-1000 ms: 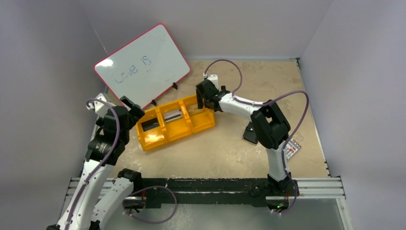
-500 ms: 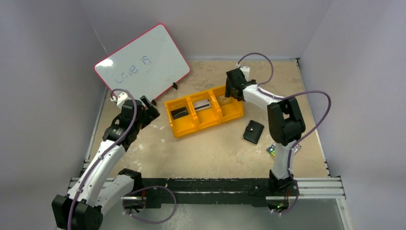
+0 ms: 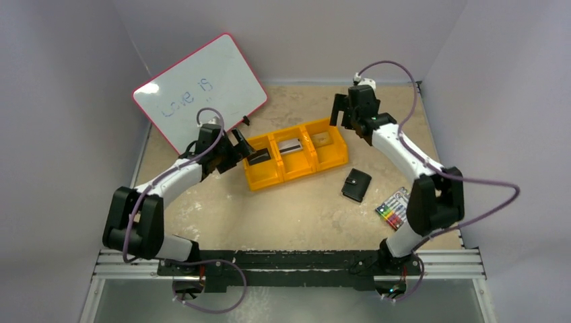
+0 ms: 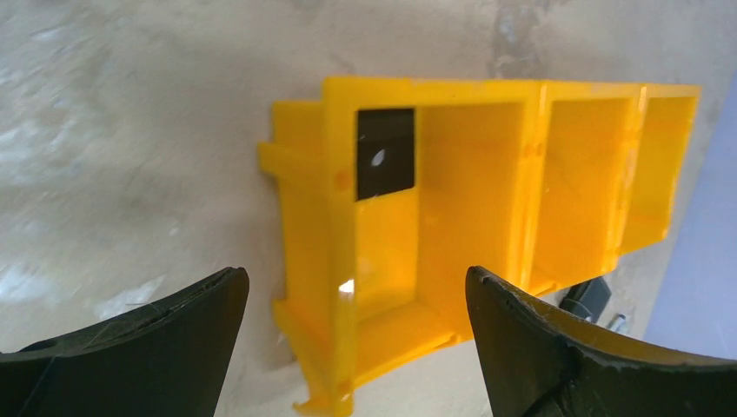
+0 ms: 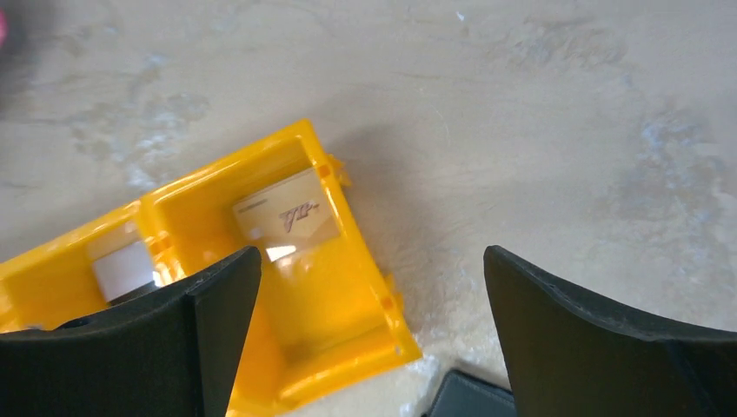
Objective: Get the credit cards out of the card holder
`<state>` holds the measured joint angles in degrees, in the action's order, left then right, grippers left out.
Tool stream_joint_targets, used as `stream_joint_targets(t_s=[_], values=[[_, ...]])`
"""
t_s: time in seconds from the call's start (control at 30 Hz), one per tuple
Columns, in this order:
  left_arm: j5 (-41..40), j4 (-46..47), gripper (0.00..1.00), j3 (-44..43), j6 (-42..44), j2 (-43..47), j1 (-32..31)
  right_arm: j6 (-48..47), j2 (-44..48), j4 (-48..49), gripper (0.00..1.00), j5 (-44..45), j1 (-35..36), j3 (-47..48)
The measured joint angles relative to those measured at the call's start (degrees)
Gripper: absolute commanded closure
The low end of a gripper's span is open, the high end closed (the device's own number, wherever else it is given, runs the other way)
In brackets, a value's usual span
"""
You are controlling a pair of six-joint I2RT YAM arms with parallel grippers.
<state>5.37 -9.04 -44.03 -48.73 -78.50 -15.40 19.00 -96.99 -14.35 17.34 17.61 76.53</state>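
The black card holder [image 3: 355, 185] lies folded shut on the table, right of centre; its corner shows at the bottom of the right wrist view [image 5: 469, 401]. Three credit cards lie in the orange tray [image 3: 296, 168]: a black one [image 3: 259, 159] [image 4: 385, 152] on the left, a silvery one [image 3: 291, 147] [image 5: 124, 269] in the middle, a tan one [image 3: 325, 138] [image 5: 287, 217] on the right. My left gripper [image 3: 237, 147] [image 4: 355, 282] is open at the tray's left end. My right gripper [image 3: 342, 111] [image 5: 372, 261] hangs open above the tray's right end, holding nothing.
A pink-edged whiteboard [image 3: 200, 91] leans at the back left, close behind the left arm. A pack of coloured markers [image 3: 394, 207] lies near the right arm's elbow. Grey walls close in the table on three sides.
The orange tray has shifted right and toward the back. The right gripper rose away to the back right. The left gripper swung in to the tray's left end. The card holder came fully into view.
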Motion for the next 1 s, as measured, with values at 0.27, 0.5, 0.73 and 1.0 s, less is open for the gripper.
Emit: stream_joint_targets(t_s=[0.27,0.5,0.73,1.0], values=[[4.85,6.27,0.07,-7.21,0.26,-10.51,0.00,6.95,23.30,1.22,0.00,1.05,-0.04,-22.45],[5.75,7.21,0.07,-15.96,1.38,-18.51,0.00,16.11,35.74,-2.40,0.00,-3.72,-0.04,-39.36],[4.70,6.08,0.04,-20.52,2.75,-22.14,0.00,25.49,39.17,-3.41,0.00,-2.93,-0.04,-42.49],[-4.98,0.17,0.03,-14.38,4.90,-9.64,0.00,31.74,34.45,-2.36,0.00,5.46,-0.63,-42.49]])
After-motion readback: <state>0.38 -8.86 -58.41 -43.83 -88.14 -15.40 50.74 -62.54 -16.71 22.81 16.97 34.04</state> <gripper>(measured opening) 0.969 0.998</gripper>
